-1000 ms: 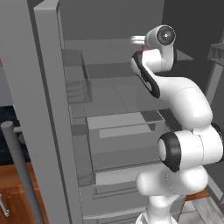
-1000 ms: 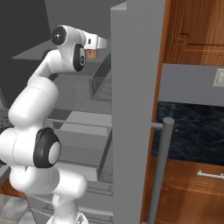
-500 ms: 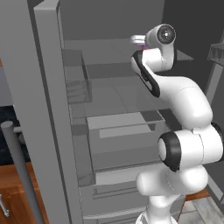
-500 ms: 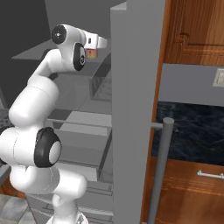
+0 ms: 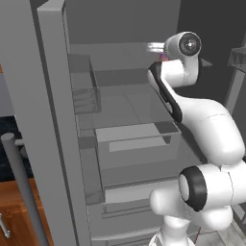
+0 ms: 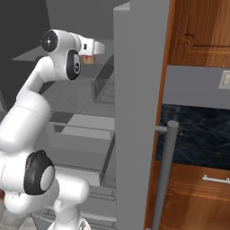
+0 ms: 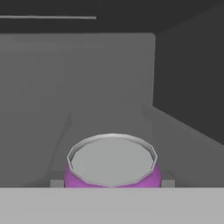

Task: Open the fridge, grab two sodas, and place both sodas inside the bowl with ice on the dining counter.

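I am looking along the jaws (image 7: 112,183) in the hand view, and they are sitting on either side of the purple soda can (image 7: 112,164), one small grey tip showing at each flank of it. They are clamping on the can: it is filling the gap between them, silver top facing the camera and the magenta body just below the rim. Past the can the grey back wall and a side wall of the fridge interior are showing.

In the right base view the jaws (image 6: 90,57) are pointing off the end of the white hand, high up at the level of the upper shelf, and an orange and magenta bit of the can (image 6: 89,58) is peeking out beneath the hand. In the left base view I am seeing only a sliver of magenta (image 5: 164,57) tucked behind the wrist.

The arm is reaching up and far into the open fridge (image 5: 120,144), with its glass shelves and a clear drawer lying below the hand. The left door (image 5: 53,120) is standing open at the near left, its bar handle (image 5: 21,187) angling down beside it. In the right base view the right door (image 6: 139,112) is standing edge-on, with its handle (image 6: 164,175) near it. Right of that door are wood cabinets (image 6: 200,31) and a dark veined backsplash (image 6: 202,134).
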You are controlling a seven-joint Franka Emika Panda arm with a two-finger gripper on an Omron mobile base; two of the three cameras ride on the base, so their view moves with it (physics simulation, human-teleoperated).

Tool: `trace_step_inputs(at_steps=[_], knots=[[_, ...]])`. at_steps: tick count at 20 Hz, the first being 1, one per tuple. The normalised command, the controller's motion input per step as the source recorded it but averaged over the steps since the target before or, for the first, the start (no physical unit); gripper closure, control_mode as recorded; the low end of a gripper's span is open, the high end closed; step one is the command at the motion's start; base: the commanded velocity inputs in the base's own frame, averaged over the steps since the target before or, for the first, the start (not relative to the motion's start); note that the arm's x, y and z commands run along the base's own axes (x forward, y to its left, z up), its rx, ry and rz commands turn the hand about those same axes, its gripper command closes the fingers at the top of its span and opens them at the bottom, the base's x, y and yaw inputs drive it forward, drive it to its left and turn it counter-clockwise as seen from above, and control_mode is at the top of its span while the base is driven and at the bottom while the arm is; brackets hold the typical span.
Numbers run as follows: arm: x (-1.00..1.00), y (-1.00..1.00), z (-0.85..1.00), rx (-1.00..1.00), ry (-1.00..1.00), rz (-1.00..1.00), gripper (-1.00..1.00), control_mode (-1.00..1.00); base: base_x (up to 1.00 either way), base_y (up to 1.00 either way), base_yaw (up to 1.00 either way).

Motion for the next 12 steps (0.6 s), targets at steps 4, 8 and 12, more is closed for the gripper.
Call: trace_step_inputs(at_steps=[4, 8, 12], knots=[[-0.73, 0.32, 0.14, 0.00, 0.07, -0.04, 1.00, -1.00, 0.00, 0.00, 0.00], [-0.90, 0.22, 0.14, 0.01, 0.09, -0.05, 1.00, -1.00, 0.00, 0.00, 0.00], [-1.00, 0.10, 0.00, 0.01, 0.07, -0.04, 1.00, -1.00, 0.00, 0.00, 0.00]])
